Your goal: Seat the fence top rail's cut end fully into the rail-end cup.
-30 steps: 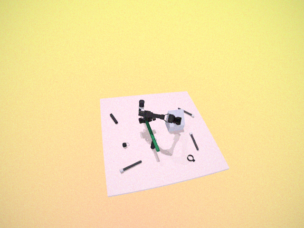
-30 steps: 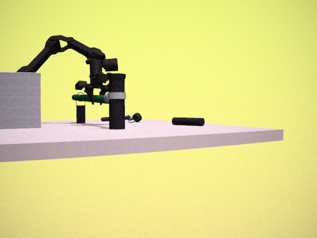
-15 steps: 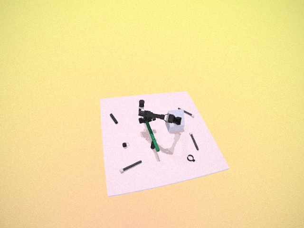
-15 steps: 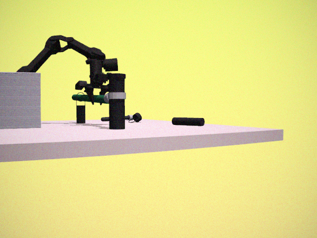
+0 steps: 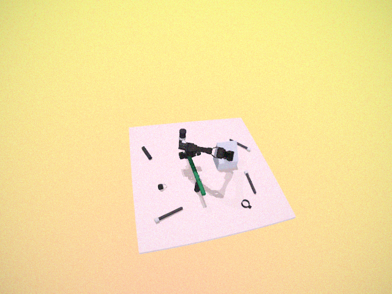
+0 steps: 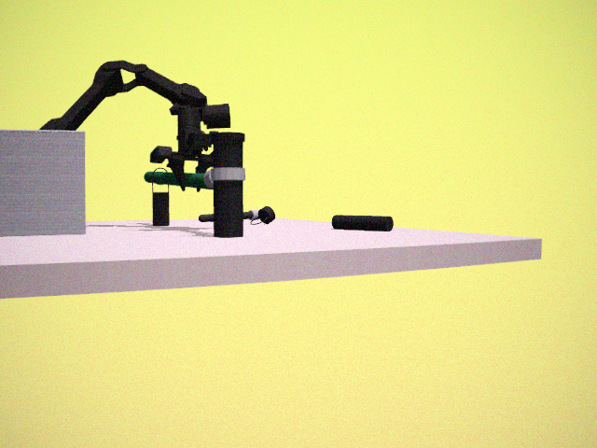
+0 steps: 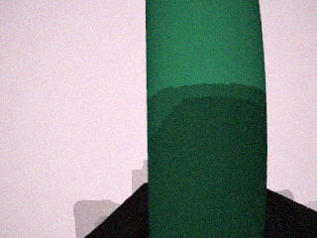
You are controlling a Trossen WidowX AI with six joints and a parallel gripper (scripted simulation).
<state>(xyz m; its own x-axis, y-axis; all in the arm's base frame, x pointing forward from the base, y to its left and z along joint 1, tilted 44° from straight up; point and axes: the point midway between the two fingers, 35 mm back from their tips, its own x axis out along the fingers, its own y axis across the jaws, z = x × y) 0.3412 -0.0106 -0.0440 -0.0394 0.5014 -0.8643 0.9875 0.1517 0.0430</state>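
Observation:
My gripper (image 5: 189,155) (image 6: 190,184) (image 7: 194,190) points down, shut on the green rail (image 5: 198,177) (image 6: 172,177) (image 7: 205,50) between its middle and the big post. The rail passes through the wire loop (image 6: 168,187) above the small post (image 5: 196,187) (image 6: 160,209). In the exterior view it slopes slightly down toward the big post (image 5: 182,133) (image 6: 229,209). The grey band (image 6: 231,174) sits on the post's upper half, below the cap. Green shows below the pale cup (image 6: 208,177); whether the rail end is inside is hidden.
A grey box (image 5: 226,161) (image 6: 43,183) stands under the arm. On the board lie a black cylinder (image 5: 146,153) (image 6: 361,223), a small looped cap (image 5: 160,187) (image 6: 266,215), a ring (image 5: 242,204) and dark rods with pale ends (image 5: 171,213) (image 5: 250,182) (image 5: 242,144).

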